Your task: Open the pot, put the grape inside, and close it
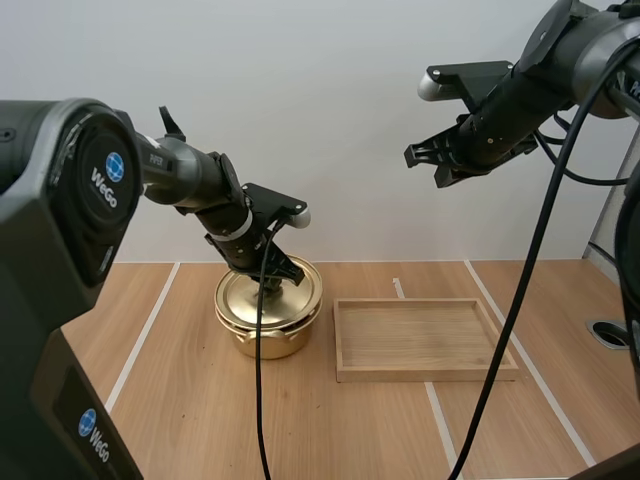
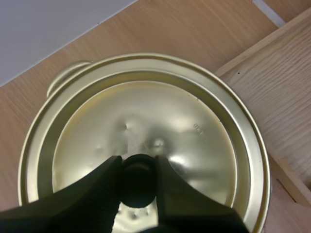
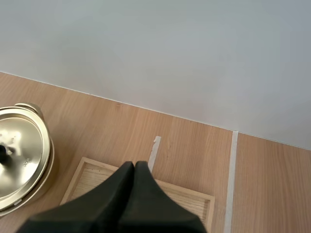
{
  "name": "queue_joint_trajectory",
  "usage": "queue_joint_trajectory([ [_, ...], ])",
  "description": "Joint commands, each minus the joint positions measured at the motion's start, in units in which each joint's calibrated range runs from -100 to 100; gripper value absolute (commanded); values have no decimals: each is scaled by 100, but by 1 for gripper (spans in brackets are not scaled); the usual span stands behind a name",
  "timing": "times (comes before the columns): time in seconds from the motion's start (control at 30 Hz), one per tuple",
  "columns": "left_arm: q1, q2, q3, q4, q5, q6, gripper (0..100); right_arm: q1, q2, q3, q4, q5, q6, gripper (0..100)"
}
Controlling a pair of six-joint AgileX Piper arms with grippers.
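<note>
A golden pot (image 1: 268, 325) stands on the table with its lid (image 1: 250, 297) on. My left gripper (image 1: 274, 282) reaches down onto the lid's middle. In the left wrist view the lid (image 2: 146, 121) lies tilted on the pot, and my left gripper (image 2: 138, 164) is shut on the black lid knob (image 2: 138, 178), one finger on each side. My right gripper (image 1: 424, 154) hangs high above the table, over the tray, well away from the pot. In the right wrist view my right gripper (image 3: 134, 166) is shut on nothing, its fingers together as one wedge, with the pot (image 3: 19, 155) off to the left.
A shallow wooden tray (image 1: 420, 370) lies right of the pot, close to it; its edge (image 2: 272, 53) runs beside the pot rim, and its frame (image 3: 77, 174) shows beneath my right gripper. White tape lines cross the wooden table (image 1: 180, 420).
</note>
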Motion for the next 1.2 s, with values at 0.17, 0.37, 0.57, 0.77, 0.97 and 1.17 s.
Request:
queue_joint_trajectory([
  [0.17,5,107,8,211,-75,-174,0,-19,-101,-39,59,34,25,0],
  [0.37,5,107,8,211,82,-174,0,-19,-101,-39,69,34,25,0],
  [0.57,5,107,8,211,300,-174,4,-19,-101,-39,69,34,25,0],
  [0.77,5,107,8,342,335,-174,58,-19,-101,-39,69,34,25,0],
  [0.97,5,107,8,320,315,-184,100,-19,-101,-39,69,34,25,0],
  [1.17,5,5,-254,330,482,-286,100,-19,-101,-39,69,34,25,0],
])
